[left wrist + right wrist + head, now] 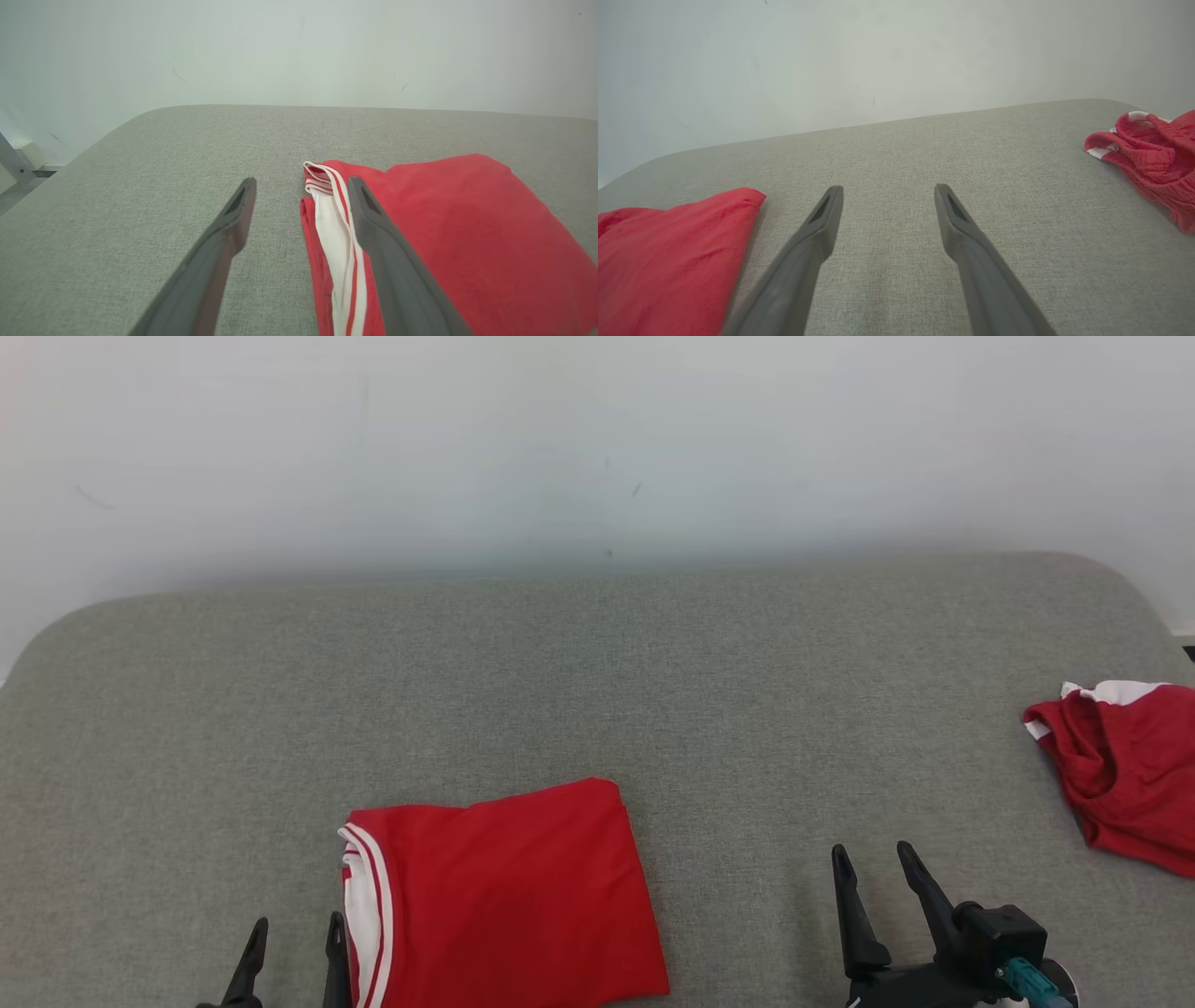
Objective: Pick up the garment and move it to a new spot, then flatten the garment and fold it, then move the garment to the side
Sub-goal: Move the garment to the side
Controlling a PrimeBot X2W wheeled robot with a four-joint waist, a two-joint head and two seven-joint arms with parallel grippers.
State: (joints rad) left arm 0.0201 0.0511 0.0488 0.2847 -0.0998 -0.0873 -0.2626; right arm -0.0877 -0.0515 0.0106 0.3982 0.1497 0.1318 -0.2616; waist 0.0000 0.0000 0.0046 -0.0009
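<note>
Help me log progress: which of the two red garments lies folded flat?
The jersey with striped white trim beside the left tool, a neat rectangle; the other red garment at the right lies crumpled.

Grey woven-fabric desk, rounded far corners. Two items on it, well apart. Near edge, left of centre: folded red jersey, flat, white sleeve and red-and-white striped trim along its left side. Far right: crumpled darker red garment, white edging at its far end.
</note>
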